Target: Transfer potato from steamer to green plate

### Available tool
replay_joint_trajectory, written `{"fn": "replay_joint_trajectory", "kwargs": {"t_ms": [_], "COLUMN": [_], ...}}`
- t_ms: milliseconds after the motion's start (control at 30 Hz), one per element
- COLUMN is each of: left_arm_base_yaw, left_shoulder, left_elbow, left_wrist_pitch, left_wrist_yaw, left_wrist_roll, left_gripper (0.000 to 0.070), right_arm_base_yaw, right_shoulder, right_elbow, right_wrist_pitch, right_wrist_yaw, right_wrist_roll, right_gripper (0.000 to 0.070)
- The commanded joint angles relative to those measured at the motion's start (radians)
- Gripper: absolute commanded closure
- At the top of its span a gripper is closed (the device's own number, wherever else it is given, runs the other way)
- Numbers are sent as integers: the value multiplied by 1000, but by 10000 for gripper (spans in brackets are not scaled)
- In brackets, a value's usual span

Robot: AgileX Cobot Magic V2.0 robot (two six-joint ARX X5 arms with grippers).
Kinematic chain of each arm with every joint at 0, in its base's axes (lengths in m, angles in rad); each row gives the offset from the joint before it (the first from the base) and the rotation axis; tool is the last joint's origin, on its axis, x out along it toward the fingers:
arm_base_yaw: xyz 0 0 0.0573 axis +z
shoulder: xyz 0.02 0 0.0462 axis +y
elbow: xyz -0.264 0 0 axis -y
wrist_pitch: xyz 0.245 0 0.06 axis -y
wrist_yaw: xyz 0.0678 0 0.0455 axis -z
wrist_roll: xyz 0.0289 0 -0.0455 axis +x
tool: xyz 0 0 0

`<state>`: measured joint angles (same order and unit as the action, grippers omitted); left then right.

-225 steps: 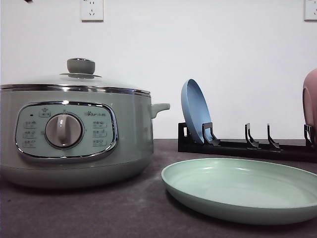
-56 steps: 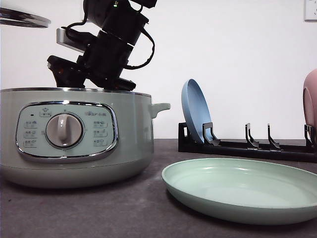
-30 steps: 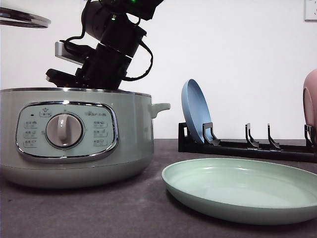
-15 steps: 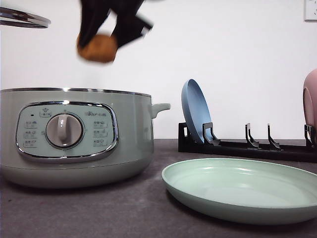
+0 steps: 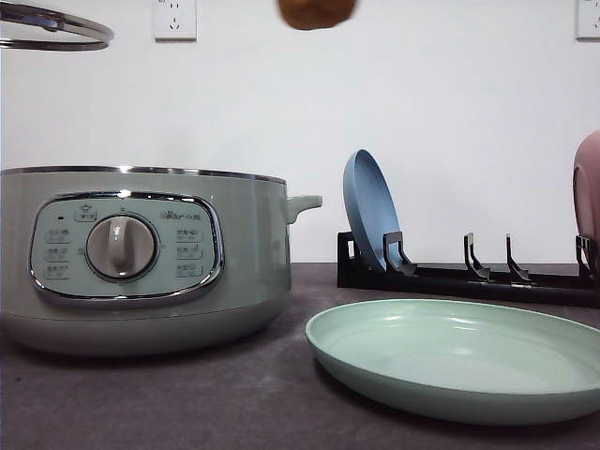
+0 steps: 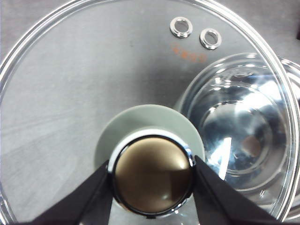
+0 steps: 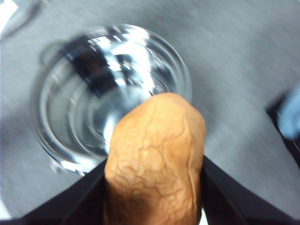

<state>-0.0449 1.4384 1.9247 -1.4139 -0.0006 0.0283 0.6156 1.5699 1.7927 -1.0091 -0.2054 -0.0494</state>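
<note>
The orange-brown potato (image 7: pixel 157 159) hangs in the air with my right gripper (image 7: pixel 154 192) shut on it, black fingers (image 7: pixel 70 201) pressing both its sides. In the front view the potato (image 5: pixel 317 11) shows at the top edge, above and right of the steamer (image 5: pixel 141 253). Below the potato, the steamer's shiny open inside (image 7: pixel 103 89) is blurred. The green plate (image 5: pixel 450 361) lies flat and bare at the front right of the table. My left gripper (image 6: pixel 152 187) is shut on the knob of the glass lid (image 6: pixel 93 79), held high at the left (image 5: pixel 52 23).
A black dish rack (image 5: pixel 469 277) stands behind the green plate, holding a blue plate (image 5: pixel 368 211) upright at its left end and a pink plate (image 5: pixel 588 187) at the right edge. The steamer's small side handle (image 5: pixel 302 203) points toward the rack.
My right gripper has lifted the potato out of the steamer, up and to the right, to the top edge of the front view. The lid has drifted slightly right.
</note>
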Motion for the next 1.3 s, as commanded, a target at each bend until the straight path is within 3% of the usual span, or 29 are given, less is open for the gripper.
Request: {"fn": "replay_joint_trajectory", "kwargs": {"t_ms": [0,333,733,1033,1267], "left_arm_base_yaw": [-8,-80,-160,-195,-217], "left_shoulder": [-12,-12,-12,-12,-12], "left_elbow": [32,32,32,32,32], "left_wrist_pitch": [1,0,0,1,1], "left_wrist_yaw": [2,37,39,61,61], "left_wrist_roll": [5,6,5,5,5], "left_gripper": [699,699,699,699,699], "right_arm_base_yaw": [-8,-57,-56,-56,-56], "right_shoulder": [-45,-337,-381,-361,-293], "right_elbow": [-83,-546,-934,-1128,-1185], "right_wrist_pitch": [29,187,486,711,799], "right_wrist_yaw": [-1,-3,-6,17,40], "right_wrist_roll": [-10,11,122,229,297], "right_gripper": [500,499,497,495,479]}}
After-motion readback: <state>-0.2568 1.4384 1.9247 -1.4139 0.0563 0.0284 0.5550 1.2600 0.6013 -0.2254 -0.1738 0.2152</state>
